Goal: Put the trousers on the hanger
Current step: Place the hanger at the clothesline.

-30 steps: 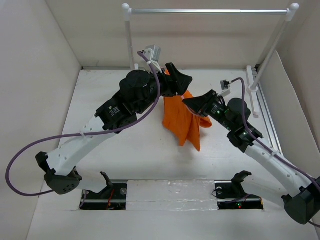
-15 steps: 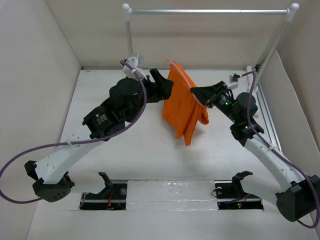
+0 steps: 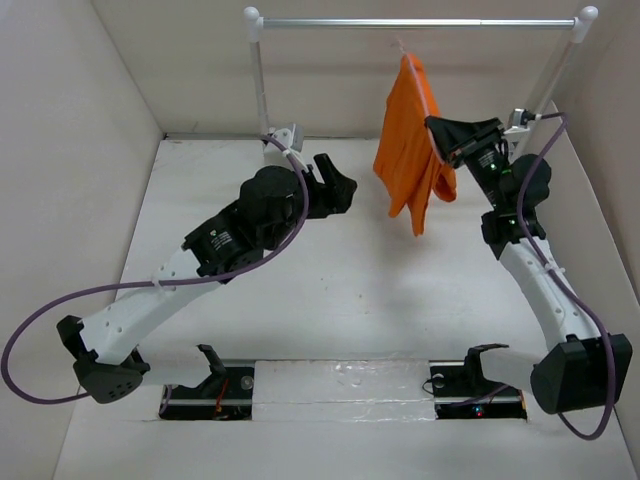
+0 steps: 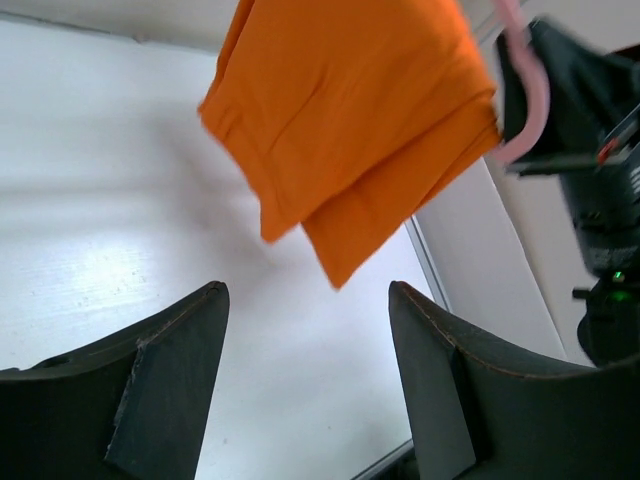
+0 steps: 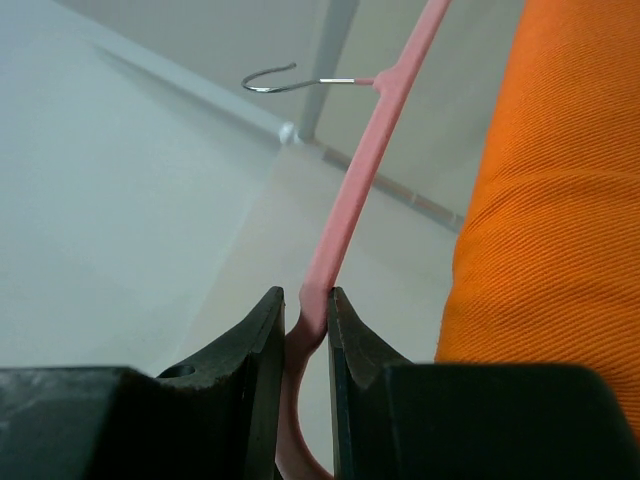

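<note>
The orange trousers (image 3: 408,150) hang folded over the pale-pink hanger (image 3: 428,92), held up in the air at the back right, just below the rail. My right gripper (image 3: 438,131) is shut on the hanger's lower corner (image 5: 350,190), with the cloth (image 5: 560,220) right beside its fingers. The wire hook (image 5: 285,80) is free in the air. My left gripper (image 3: 345,186) stands open and empty to the left, well apart from the trousers (image 4: 350,120). In the left wrist view its gripper (image 4: 307,292) has only bare table between the jaws.
A metal rail (image 3: 415,22) on white posts (image 3: 258,75) spans the back of the table. The right post's base and a track (image 3: 525,200) lie along the right edge. White walls close in both sides. Two docks (image 3: 215,385) sit at the near edge.
My right arm has lifted the hanger with the trousers up and back to the right, towards the rail. My left gripper, which was at the cloth, now stands apart from it.
</note>
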You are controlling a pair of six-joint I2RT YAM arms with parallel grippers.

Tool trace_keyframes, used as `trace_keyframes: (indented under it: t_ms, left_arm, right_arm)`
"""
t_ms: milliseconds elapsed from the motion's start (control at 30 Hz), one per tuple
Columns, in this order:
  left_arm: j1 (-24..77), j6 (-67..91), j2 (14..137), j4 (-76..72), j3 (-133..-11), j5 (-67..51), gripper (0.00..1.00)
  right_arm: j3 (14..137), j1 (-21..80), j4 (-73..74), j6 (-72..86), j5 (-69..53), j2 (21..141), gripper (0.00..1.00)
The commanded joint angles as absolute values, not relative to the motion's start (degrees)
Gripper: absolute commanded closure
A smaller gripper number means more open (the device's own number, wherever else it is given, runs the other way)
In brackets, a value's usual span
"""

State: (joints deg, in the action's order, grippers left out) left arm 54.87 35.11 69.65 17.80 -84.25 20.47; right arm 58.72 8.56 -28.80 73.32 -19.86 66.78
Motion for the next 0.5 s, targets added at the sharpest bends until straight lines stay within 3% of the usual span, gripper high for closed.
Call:
trace_keyframes:
  t_ms: [0,467]
  left_arm:
    - [54.8,36.4,68.9,14.8,-82.4,17.4,0.4]
    - [54.8,37.4,68.2,15.5,-78.5,15.8,0.41]
  right_arm:
    - [66.6,5.0,-51.1,76.1,-17.9,66.4,1.0]
    - [71.0,-1.8,-62.6,83.5,-13.8,78.8,1.0]
